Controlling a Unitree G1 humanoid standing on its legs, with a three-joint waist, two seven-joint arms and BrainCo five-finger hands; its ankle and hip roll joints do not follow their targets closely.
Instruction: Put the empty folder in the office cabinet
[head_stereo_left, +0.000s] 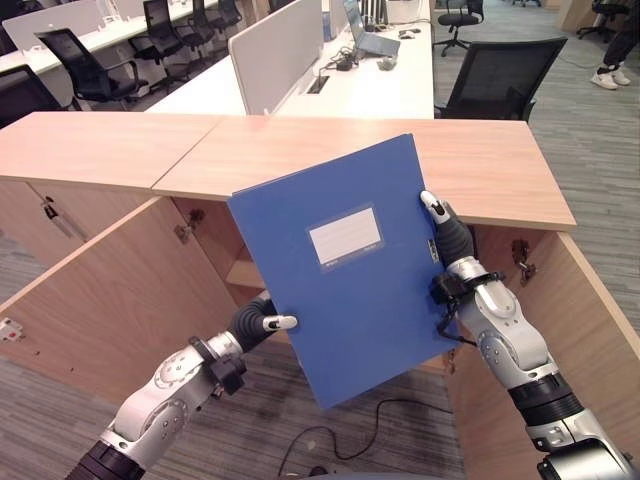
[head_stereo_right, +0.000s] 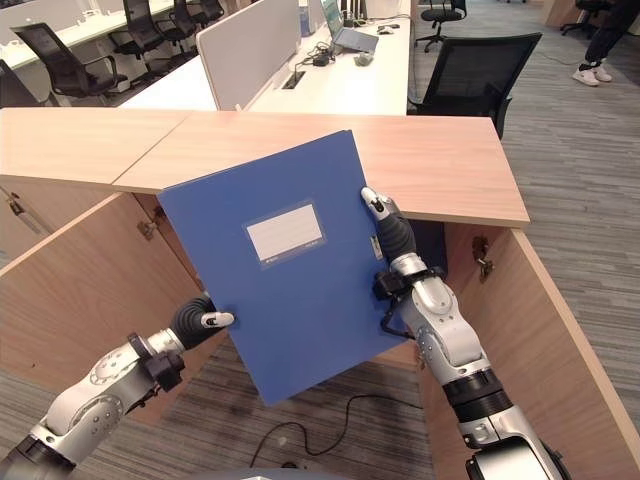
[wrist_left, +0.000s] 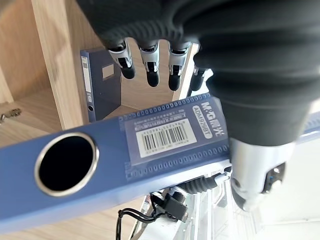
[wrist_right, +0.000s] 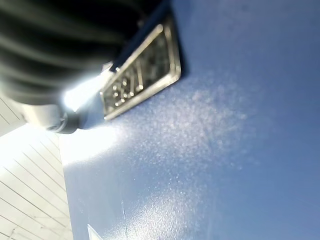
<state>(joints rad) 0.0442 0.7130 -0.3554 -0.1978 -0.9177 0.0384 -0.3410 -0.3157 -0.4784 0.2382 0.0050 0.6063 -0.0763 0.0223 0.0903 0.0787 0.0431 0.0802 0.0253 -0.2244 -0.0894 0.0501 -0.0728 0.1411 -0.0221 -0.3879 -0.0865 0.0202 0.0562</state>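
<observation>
Both robot hands are at opposite edges of the blue folder (head_stereo_left: 340, 265) (left robot hand (head_stereo_left: 262, 322), right robot hand (head_stereo_left: 443, 235)), the left open, the right keeping it steady before the open cabinet (head_stereo_left: 215, 250).

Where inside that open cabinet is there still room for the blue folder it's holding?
Beside the dark folder standing against the wooden divider, bare shelf runs behind the left hand. The cabinet top is bare too. The held folder and right hand crowd the opening.
</observation>
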